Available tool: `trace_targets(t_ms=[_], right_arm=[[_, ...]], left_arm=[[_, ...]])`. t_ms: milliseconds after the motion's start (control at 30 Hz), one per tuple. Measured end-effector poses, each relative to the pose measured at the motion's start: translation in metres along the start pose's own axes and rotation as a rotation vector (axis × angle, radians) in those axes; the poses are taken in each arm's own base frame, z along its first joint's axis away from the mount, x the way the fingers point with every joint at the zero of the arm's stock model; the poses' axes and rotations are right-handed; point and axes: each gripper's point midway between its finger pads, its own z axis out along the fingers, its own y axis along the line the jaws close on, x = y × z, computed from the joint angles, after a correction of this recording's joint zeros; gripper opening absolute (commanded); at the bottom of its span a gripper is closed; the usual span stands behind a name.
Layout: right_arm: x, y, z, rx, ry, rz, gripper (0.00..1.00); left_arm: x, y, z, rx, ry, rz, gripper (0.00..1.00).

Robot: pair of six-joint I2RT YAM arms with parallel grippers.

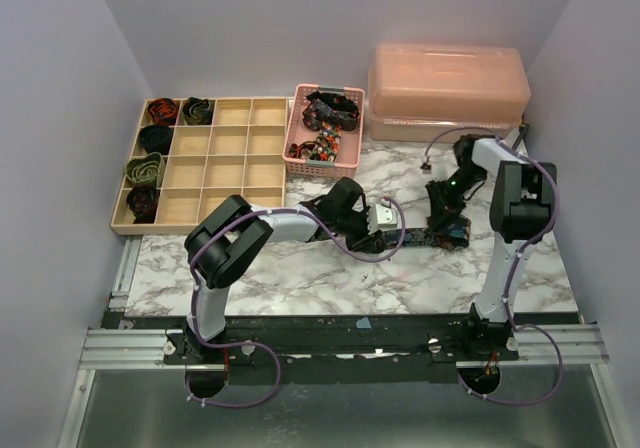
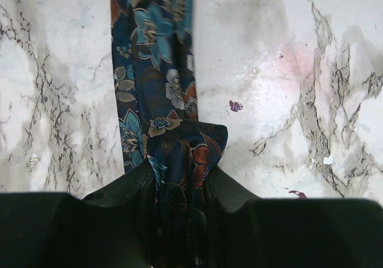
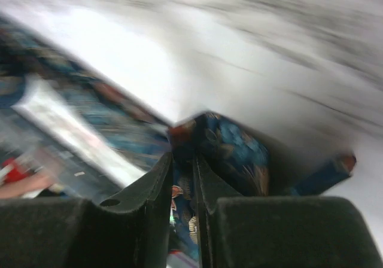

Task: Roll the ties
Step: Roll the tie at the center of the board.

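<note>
Because it is only thin cloth, the flowery tie (image 1: 445,236) will be light and floppy, and it will bend any way you push it. It looks smooth too, so I think a roll could slip loose if nothing holds it. It lies on the marble table (image 1: 300,278), in the middle, running from one claw to the other. One end is folded over into a small fat lump, like the start of a roll.

The left claw (image 2: 179,181) is clenched on that lump, with the cloth squashed between its two fingers. That looks like a good place to hold, because the fold is thick and gives the fingers something to bite.

The right claw (image 3: 182,169) is over the other part of the tie. Its fingers stand close together and some cloth shows in the slit. That picture is smeared, though, so I cannot tell if it is squeezing the tie or loose around it.

Farther back on the left is a wooden tray (image 1: 228,143) with many little boxes. Five rolled ties (image 1: 163,111) sit in its left boxes, one in each. Beside the tray is a pink basket (image 1: 295,156) with more dark cloth in it. Behind on the right sits a big pink box (image 1: 445,83).
</note>
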Motion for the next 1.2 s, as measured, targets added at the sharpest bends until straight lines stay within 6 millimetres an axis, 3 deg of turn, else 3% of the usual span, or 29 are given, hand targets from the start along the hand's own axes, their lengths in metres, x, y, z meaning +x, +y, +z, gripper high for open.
trace_targets(t_ms=[67,167,267,367,500,600,700,767,833,933,1033,1100,1200], right_arm=[[0.003,-0.031,-0.02,0.068,-0.029,0.022,0.26],[0.002,-0.082,-0.059,0.211,-0.086,0.029,0.4],[-0.005,-0.099,-0.09,0.273,-0.149,0.019,0.46],[-0.02,-0.075,-0.1,0.227,-0.198,-0.02,0.46],[-0.035,-0.015,-0.081,0.078,-0.209,-0.074,0.43],[-0.03,0.02,-0.056,-0.019,-0.162,-0.082,0.39],[-0.013,0.025,-0.036,-0.038,-0.091,-0.046,0.38],[0.003,0.007,-0.035,-0.01,-0.061,0.016,0.38],[0.018,-0.027,-0.044,0.041,-0.065,0.097,0.38],[0.046,-0.09,-0.07,0.147,-0.088,0.222,0.41],[0.07,-0.137,-0.104,0.253,-0.121,0.295,0.43],[0.072,-0.149,-0.124,0.3,-0.142,0.295,0.43],[0.062,-0.142,-0.135,0.31,-0.16,0.256,0.41]], left_arm=[[0.001,0.001,0.0,-0.004,0.003,-0.001,0.24],[0.0,0.002,0.0,-0.007,0.003,0.0,0.24],[0.0,0.002,0.0,-0.008,0.003,-0.001,0.24],[-0.001,0.002,0.0,-0.009,0.007,-0.007,0.24],[-0.001,0.002,0.0,-0.007,0.012,-0.017,0.24],[0.0,0.003,0.0,-0.008,0.017,-0.02,0.24],[0.0,0.003,0.0,-0.009,0.02,-0.023,0.24],[0.0,0.004,0.0,-0.011,0.02,-0.024,0.24],[0.001,0.005,-0.001,-0.014,0.02,-0.029,0.24],[0.002,0.008,-0.003,-0.023,0.021,-0.044,0.24],[0.002,0.008,-0.003,-0.026,0.021,-0.051,0.24],[0.002,0.008,-0.003,-0.026,0.022,-0.055,0.24],[0.002,0.009,-0.003,-0.025,0.025,-0.062,0.24]])
